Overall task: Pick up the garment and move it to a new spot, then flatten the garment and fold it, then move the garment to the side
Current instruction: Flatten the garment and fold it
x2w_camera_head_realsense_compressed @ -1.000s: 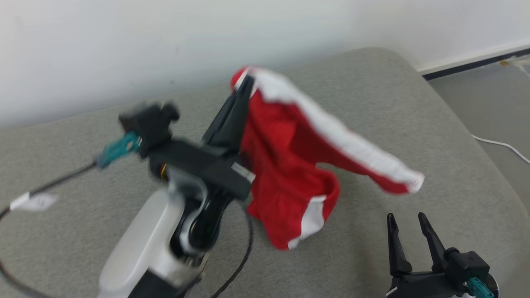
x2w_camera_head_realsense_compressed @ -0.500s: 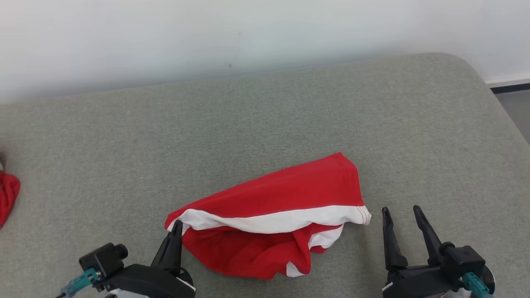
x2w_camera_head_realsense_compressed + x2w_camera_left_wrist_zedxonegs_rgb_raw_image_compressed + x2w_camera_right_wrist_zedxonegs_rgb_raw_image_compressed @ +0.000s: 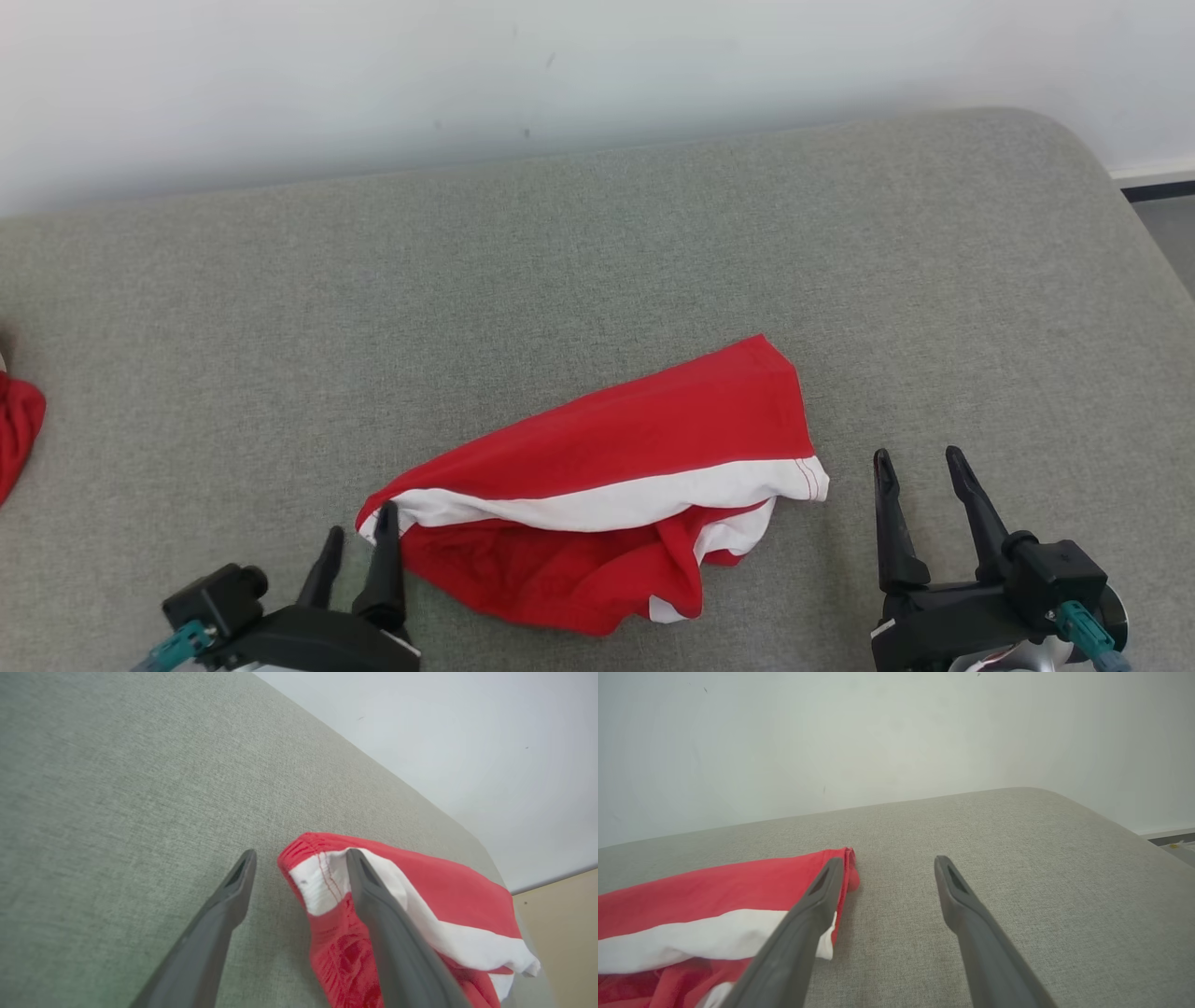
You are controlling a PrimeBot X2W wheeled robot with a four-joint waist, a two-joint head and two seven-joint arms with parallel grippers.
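Now the garment point(image 3: 635, 439) lies bunched near the cushion's point(image 3: 653, 261) front edge. Left gripper point(image 3: 358, 553) gapes open, one prong over its white-banded corner; right gripper point(image 3: 920, 499) open just beside. Pull away carelessly and that hem could snag and drag.

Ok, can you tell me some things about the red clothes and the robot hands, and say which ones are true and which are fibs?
1. The red garment with a white band lies on the grey fabric cushion. True.
2. The left gripper is pinching the garment. False: its jaws are open at the garment's corner.
3. The right gripper is open and empty. True.
4. The garment is neatly folded. False: it lies bunched and rumpled.
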